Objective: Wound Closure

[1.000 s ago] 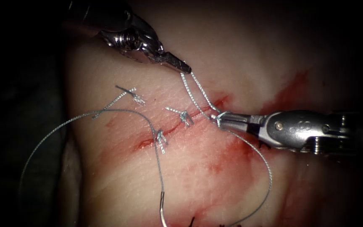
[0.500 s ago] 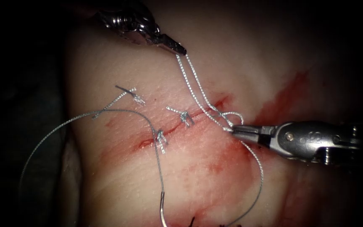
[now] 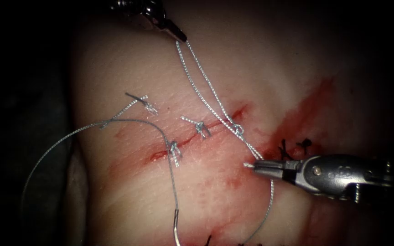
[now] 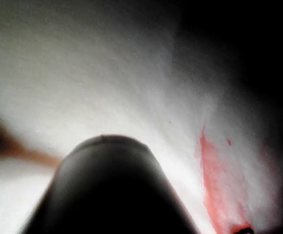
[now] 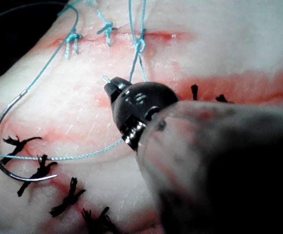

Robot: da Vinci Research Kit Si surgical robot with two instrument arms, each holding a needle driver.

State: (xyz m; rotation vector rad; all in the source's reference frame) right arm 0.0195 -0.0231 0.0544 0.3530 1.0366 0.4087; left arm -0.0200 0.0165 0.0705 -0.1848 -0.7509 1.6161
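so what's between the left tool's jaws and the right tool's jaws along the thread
In the endoscope view, taut silver thread runs from the left tool through a small knot at the red cut, down to the right tool.

The right tool (image 3: 257,166) is polished silver metal with a round pivot pin and slim tapered tips.

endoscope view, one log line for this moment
left end effector: shut on thread | right end effector: shut on thread | knot: at cut | needle: free on tissue

Left gripper (image 3: 178,35) pulled thread (image 3: 206,86) up-left, right gripper (image 3: 251,166) down-right; knot (image 3: 238,129) cinched onto cut.
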